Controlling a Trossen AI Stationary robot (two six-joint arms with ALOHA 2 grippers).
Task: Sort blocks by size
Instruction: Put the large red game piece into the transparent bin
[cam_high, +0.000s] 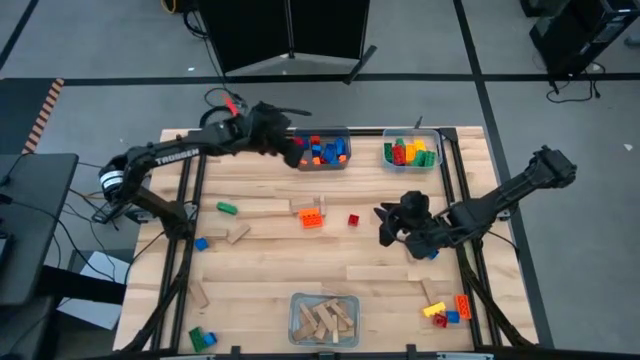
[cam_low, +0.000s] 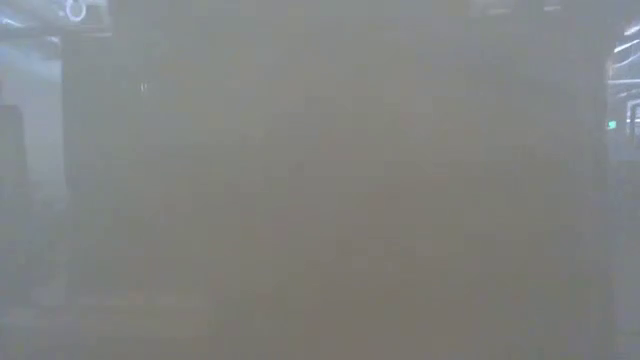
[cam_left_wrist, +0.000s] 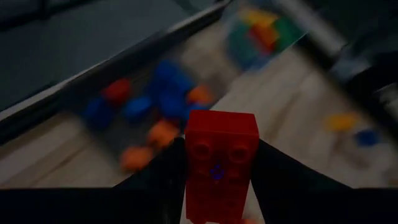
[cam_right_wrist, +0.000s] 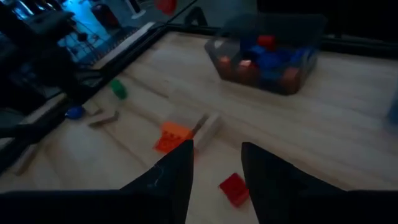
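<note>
My left gripper (cam_high: 290, 151) hangs at the near left edge of the far centre bin (cam_high: 322, 150), shut on a red studded brick (cam_left_wrist: 221, 158). That bin holds blue, orange and red bricks. My right gripper (cam_right_wrist: 216, 147) stands open and slants down over the table's middle right (cam_high: 384, 226). A small red brick (cam_right_wrist: 234, 188) lies on the wood just under and ahead of its fingertips, apart from them. An orange brick (cam_right_wrist: 172, 137) lies against a wooden block (cam_right_wrist: 207, 129) a little farther on. The low view shows only haze. My left gripper pinches the red brick's two long sides (cam_left_wrist: 193, 168) between its two fingers (cam_left_wrist: 163, 177). The brick stands lengthwise along the fingers, its studded face toward the wrist camera and its far end sticking out past the fingertips. It is lifted clear of the table.
A far right bin (cam_high: 411, 152) holds green, red and yellow bricks. A near centre bin (cam_high: 323, 318) holds wooden blocks. Loose pieces lie about: a green brick (cam_high: 227, 208), a blue brick (cam_high: 201, 243), wooden blocks (cam_high: 262, 207), and a cluster at the near right (cam_high: 445, 312).
</note>
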